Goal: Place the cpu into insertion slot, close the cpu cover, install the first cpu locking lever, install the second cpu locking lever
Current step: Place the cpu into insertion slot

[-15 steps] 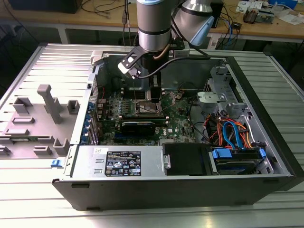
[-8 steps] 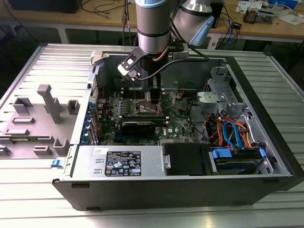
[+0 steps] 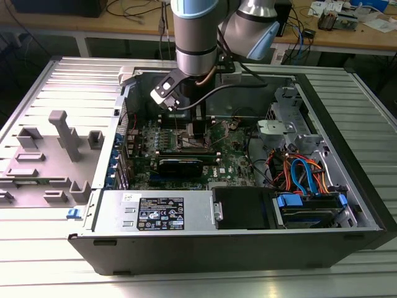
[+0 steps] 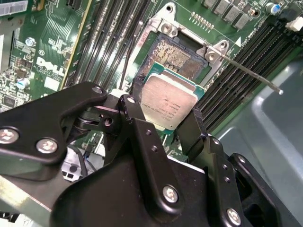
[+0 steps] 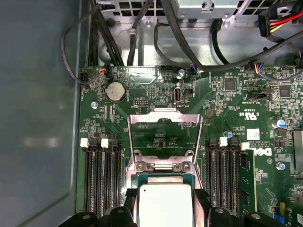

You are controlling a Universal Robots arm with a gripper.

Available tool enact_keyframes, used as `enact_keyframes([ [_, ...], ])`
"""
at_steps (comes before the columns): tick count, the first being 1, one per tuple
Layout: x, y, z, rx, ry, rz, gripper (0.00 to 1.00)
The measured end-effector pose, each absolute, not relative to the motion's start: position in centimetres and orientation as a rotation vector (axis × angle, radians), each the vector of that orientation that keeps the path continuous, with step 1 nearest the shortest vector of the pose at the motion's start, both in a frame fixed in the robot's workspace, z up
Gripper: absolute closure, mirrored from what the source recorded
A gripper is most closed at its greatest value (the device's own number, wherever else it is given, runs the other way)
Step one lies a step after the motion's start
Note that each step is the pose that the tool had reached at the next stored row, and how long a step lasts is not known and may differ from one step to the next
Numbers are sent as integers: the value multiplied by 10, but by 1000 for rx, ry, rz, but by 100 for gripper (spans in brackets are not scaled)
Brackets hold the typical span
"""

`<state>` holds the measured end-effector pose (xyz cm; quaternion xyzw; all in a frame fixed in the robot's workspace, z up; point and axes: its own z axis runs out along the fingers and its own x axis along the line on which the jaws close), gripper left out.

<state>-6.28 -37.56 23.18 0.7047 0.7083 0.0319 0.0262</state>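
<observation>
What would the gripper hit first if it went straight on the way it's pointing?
Probably the insertion slot: the gripper holds the cpu just above it, with nothing visible between them, though the depth is hard to judge.

I see the flat silver cpu (image 4: 168, 101) held over the open dark slot (image 4: 179, 56); the silver cover (image 5: 163, 117) is flipped open.

Room light falls evenly from above. In the exterior view the ribbed metal table (image 3: 62, 69) returns bright bands; the computer case (image 3: 248, 249) interior lies in shade. In the first wrist view the cpu (image 5: 164, 205) top glares near white.
</observation>
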Motion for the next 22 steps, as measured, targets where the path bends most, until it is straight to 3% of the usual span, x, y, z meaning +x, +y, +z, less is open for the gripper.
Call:
enact_keyframes([
  [22,-67,-376,225,2177,2191,100,46],
])
